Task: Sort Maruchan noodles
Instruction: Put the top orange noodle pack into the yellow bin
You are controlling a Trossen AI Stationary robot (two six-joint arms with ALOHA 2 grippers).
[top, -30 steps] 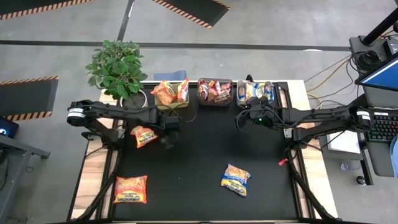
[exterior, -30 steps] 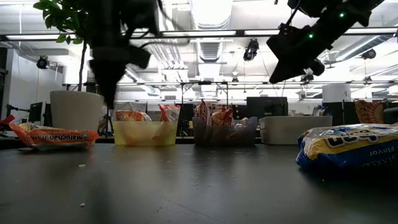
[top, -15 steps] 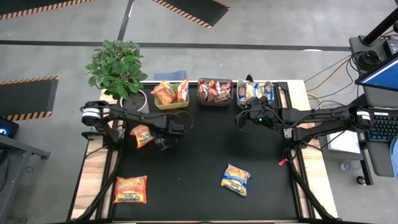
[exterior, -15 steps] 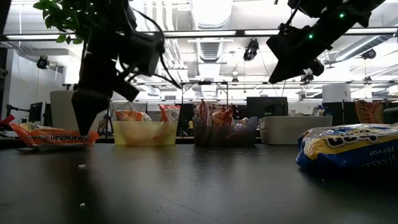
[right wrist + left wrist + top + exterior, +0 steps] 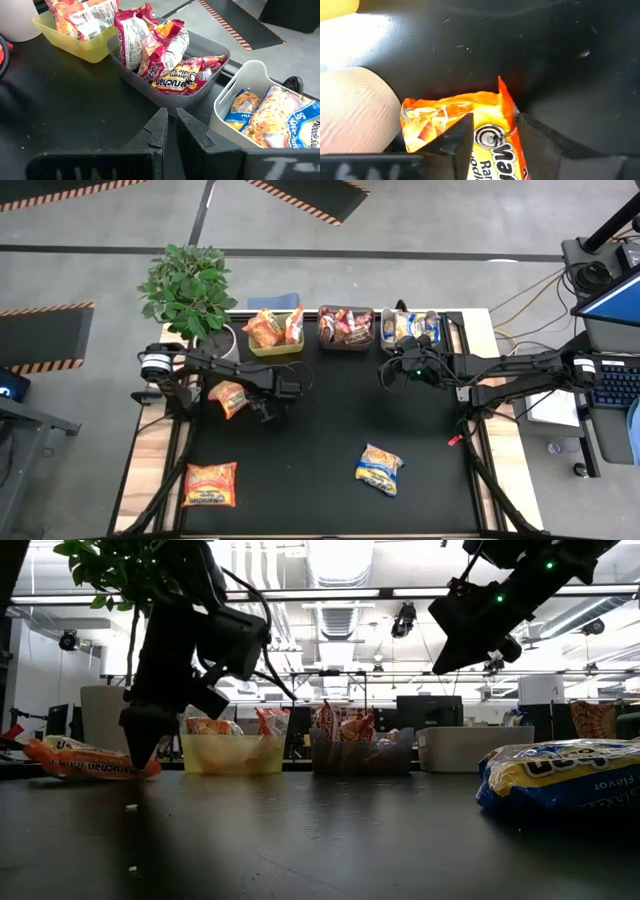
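Near the table's far left, an orange packet point(image 5: 231, 397) lay flat on the black mat, and the left gripper point(image 5: 262, 409) had its tip at the packet's right end. From the left wrist, the two fingers point(image 5: 460, 137) stood either side of that orange packet point(image 5: 485, 135), straddling it with the jaws part-open; whether they already pinched the wrapper could not be told. Such a packet looked light, crinkly and slick, with a brittle block inside, so a hold across the short width near the sealed end seemed safest, with modest squeeze. A white pot point(image 5: 355, 112) stood just beside it, close enough to catch a finger.

Two more loose packets waited nearer: an orange one point(image 5: 211, 484) at the near left and a blue-and-yellow one point(image 5: 380, 469) toward the near right, well apart from each other, with open mat between. Along the far edge stood three bins: a yellow-green bin point(image 5: 274, 346) holding orange packets, a dark bin point(image 5: 346, 338) with red ones, and a white bin point(image 5: 386, 330) with blue-and-yellow ones. The orange packet's bin was near, so the carry looked short, though the bin's raised rim needed clearing.

The right gripper point(image 5: 384, 374) hung above the mat before the bins, its fingers point(image 5: 159, 131) nearly closed and empty.
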